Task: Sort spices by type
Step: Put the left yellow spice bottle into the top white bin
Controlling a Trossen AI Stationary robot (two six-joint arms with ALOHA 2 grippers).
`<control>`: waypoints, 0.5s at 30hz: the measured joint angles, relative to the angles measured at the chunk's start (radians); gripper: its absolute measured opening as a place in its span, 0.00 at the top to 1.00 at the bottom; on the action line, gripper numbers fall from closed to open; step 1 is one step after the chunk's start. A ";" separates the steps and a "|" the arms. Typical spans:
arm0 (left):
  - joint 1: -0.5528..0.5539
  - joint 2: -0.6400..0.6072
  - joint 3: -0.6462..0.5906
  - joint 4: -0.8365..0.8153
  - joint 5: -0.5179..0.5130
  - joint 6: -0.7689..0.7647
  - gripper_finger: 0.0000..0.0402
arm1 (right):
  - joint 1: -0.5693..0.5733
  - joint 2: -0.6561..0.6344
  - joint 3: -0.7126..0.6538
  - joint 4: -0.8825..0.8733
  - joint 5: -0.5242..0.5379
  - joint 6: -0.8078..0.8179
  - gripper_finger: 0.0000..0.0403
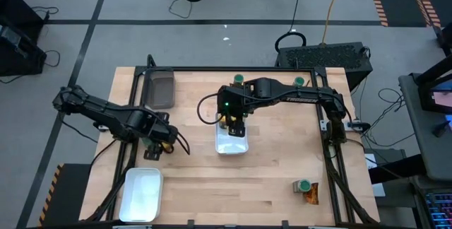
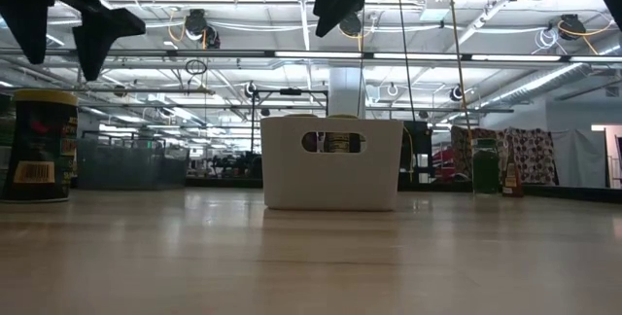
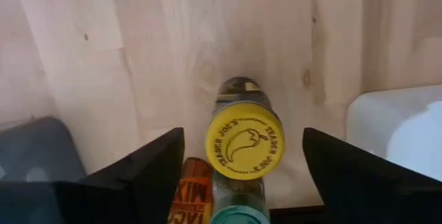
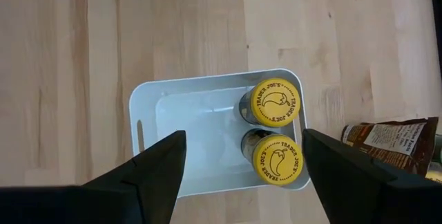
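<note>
My left gripper (image 3: pixel 242 182) is open and hovers over a cluster near the table's left side. Its fingers are still above an upright yellow-lidded jar (image 3: pixel 244 141) without touching it. Beside that jar are a green lid (image 3: pixel 238 217) and an orange packet (image 3: pixel 197 186). My right gripper (image 4: pixel 242 175) (image 1: pixel 233 124) is open above the middle white tray (image 4: pixel 148 124), which has two yellow-lidded jars (image 4: pixel 276 101) (image 4: pixel 278 157) standing in it. Green-lidded jars stand at the far edge (image 1: pixel 240 80) (image 1: pixel 300 82). Another green-lidded jar (image 1: pixel 304 185) stands near right, beside a packet (image 1: pixel 313 197).
A second white tray (image 1: pixel 141 194) sits at the near left corner and a dark bin (image 1: pixel 159 87) at the far left. A brown packet (image 4: pixel 394 137) lies beside the middle tray. Bare wood stretches across the table's near middle and right.
</note>
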 joint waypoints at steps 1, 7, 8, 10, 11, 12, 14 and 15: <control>0.000 0.001 0.000 0.000 -0.002 0.000 0.23 | 0.000 0.000 0.000 -0.001 0.000 0.000 0.32; 0.000 0.001 -0.039 0.011 0.006 -0.025 0.16 | 0.000 0.000 0.000 -0.008 -0.001 0.000 0.32; 0.000 0.001 -0.062 0.016 0.009 -0.033 0.16 | 0.000 0.000 0.000 -0.008 -0.001 0.000 0.32; 0.000 0.001 -0.112 0.037 0.013 -0.054 0.16 | 0.000 0.000 -0.001 -0.008 -0.001 0.000 0.32; 0.000 0.002 -0.137 0.037 0.013 -0.058 0.16 | 0.000 0.000 -0.001 -0.009 -0.001 0.000 0.32; 0.000 0.001 -0.158 0.041 0.013 -0.069 0.16 | 0.000 0.000 -0.001 -0.010 -0.001 0.000 0.32; 0.000 0.001 -0.187 0.072 0.014 -0.089 0.16 | 0.000 0.000 -0.001 -0.011 -0.001 0.000 0.32; 0.000 0.000 -0.194 0.092 0.014 -0.102 0.16 | 0.000 0.000 -0.001 -0.011 -0.001 0.000 0.32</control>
